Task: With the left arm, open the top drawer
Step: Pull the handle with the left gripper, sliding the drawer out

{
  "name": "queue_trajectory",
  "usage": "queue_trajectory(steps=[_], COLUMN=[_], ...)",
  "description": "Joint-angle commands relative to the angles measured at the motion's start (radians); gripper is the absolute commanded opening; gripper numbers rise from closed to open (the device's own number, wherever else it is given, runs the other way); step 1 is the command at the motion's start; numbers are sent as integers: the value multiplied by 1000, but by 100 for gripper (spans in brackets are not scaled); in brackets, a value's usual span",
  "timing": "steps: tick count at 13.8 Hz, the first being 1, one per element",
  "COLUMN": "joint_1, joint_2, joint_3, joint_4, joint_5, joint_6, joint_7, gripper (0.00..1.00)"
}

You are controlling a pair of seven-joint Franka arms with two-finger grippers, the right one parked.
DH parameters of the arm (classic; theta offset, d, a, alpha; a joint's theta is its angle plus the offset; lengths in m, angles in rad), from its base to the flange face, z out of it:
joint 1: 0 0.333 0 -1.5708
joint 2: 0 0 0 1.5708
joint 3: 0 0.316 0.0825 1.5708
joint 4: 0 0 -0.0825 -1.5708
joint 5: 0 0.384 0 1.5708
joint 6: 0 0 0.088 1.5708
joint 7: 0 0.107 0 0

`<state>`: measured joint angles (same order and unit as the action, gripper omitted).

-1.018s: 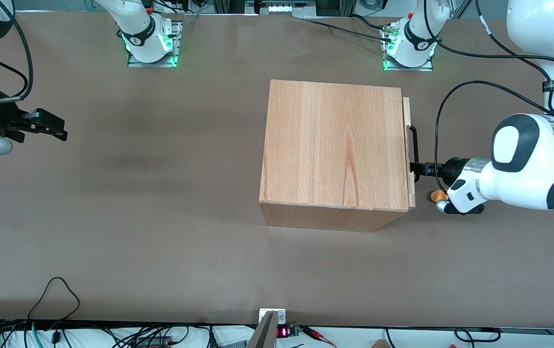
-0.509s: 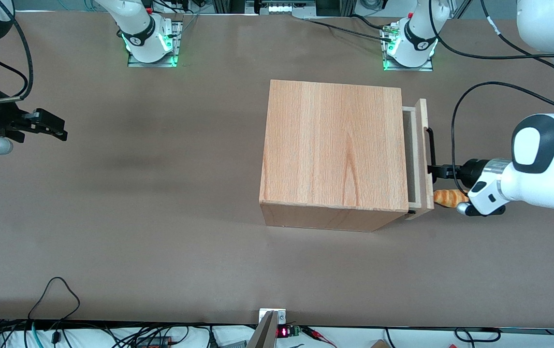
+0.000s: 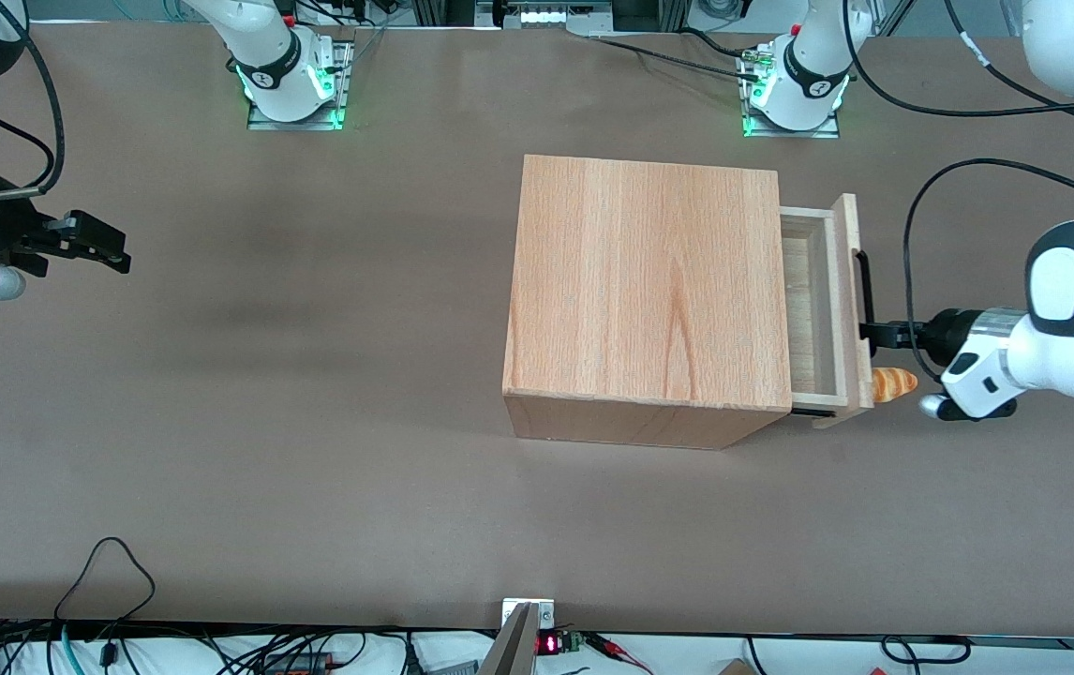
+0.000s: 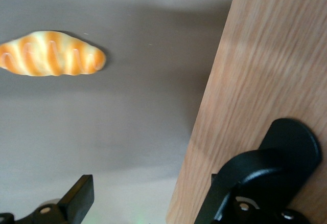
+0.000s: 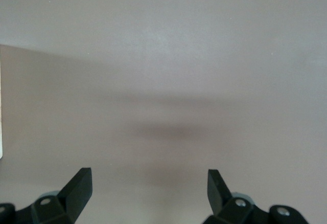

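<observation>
The top drawer [image 3: 818, 309] sticks partway out of the cabinet [image 3: 649, 291], toward the working arm's end of the table [image 3: 312, 422]. The gripper [image 3: 868, 331] of the left arm [image 3: 1062, 337] sits at the black handle [image 3: 864, 292]; can't tell if it's clamped. A croissant [image 3: 893, 383] lies just beside the drawer front. No readable writing anywhere.

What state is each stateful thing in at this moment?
Pale-wood top drawer with slim black bar handle: partly open, its visible part empty.
White left arm's black claw: at the handle, hooked on the bar.
Striped orange croissant: lying on the table in front of the drawer.
</observation>
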<state>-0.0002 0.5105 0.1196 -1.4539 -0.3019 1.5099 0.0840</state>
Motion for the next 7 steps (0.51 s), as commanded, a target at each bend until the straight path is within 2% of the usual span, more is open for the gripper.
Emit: queue_trajectory(steps=[1, 7], joint_1=[35, 63], joint_2=[49, 59], joint_3=[15, 34], joint_4=[96, 102], joint_5=[52, 52], joint_6=[56, 59], joint_7=[-53, -55], gripper=[100, 100])
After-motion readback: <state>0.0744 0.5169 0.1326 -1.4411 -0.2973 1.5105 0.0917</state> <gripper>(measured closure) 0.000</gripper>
